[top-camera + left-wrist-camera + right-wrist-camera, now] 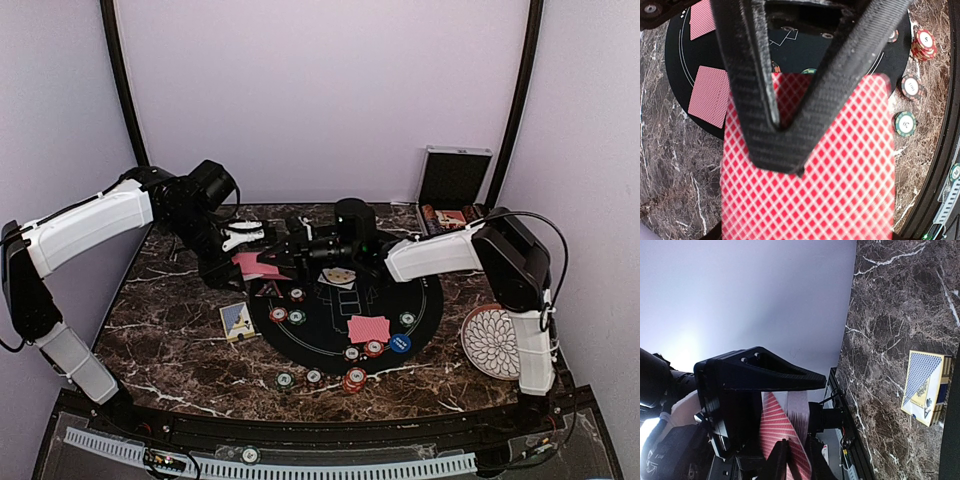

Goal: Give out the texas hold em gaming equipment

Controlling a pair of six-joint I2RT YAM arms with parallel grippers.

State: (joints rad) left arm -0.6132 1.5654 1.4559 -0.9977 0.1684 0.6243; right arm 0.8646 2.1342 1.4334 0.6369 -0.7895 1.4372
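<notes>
Dealing seemed to be the step in hand: the left gripper [785,150] was pinched onto the red-backed cards [840,165], holding them in the air over the rear left edge of the round black mat [310,345]. The right gripper [292,246] was stretched in just beside them, though I could not tell if its fingers were spread or closed. With dealt cards [368,328] lying face down on the mat near the chips [354,380], the next move likely called for the right gripper to nip one card cleanly off and set it at a bare seat.

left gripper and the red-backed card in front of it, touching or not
Touching. The left wrist view shows the left gripper closed in a V right on the red-backed card, with no gap.
</notes>
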